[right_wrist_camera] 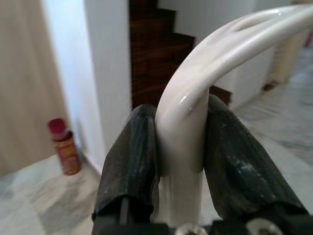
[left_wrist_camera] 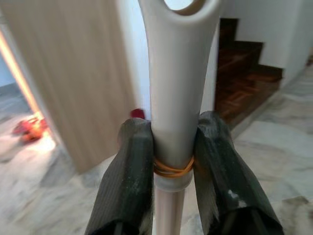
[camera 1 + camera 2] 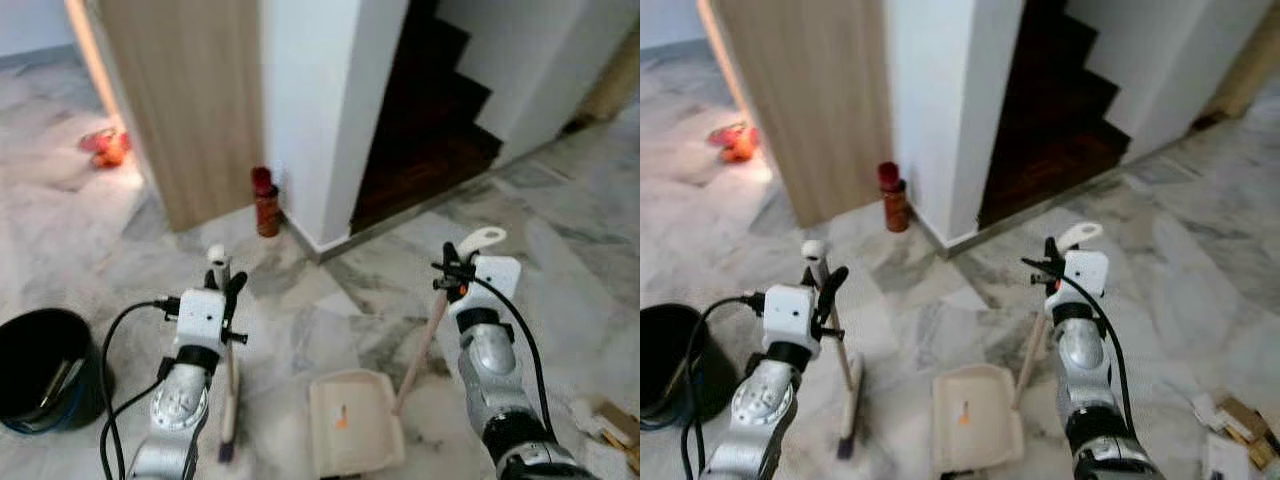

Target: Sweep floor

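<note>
My left gripper [image 3: 226, 290] is shut on the pale handle of a broom [image 3: 231, 375]. The broom stands nearly upright, with its dark bristle head on the marble floor. In the left wrist view both black fingers [image 2: 129, 166] clamp the handle just above an orange rubber band. My right gripper [image 3: 452, 272] is shut just below the looped white top of a dustpan handle [image 3: 422, 345], which slants down to the cream dustpan [image 3: 352, 420]. The dustpan lies flat on the floor between my arms, with a small orange bit in it. The right wrist view shows the fingers [image 1: 132, 161] pinching the handle just below the loop.
A black bucket [image 3: 45, 365] stands at the left. A red spray can [image 3: 265, 203] sits at the foot of a white wall [image 3: 320, 100], beside a wooden door [image 3: 190, 100]. Dark stairs [image 3: 430, 110] rise behind. Cardboard scraps [image 3: 610, 420] lie at the lower right.
</note>
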